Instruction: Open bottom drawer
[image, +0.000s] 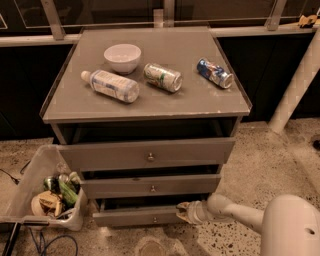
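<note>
Pincer (184, 213): low, at the right end of the lowest front; I cannot tell whether it is open or closed.
Bottom drawer (131, 218): directly left of the pincer, partly drawn out.
Knob (154, 219): left of the pincer, apart from it.
Risk: pulling off-centre, I may slip or skew the drawer until it jams.

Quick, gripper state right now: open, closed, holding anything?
Gripper: down at the right end of the bottom drawer front; whether it is open or closed, or gripping anything, cannot be told.
</note>
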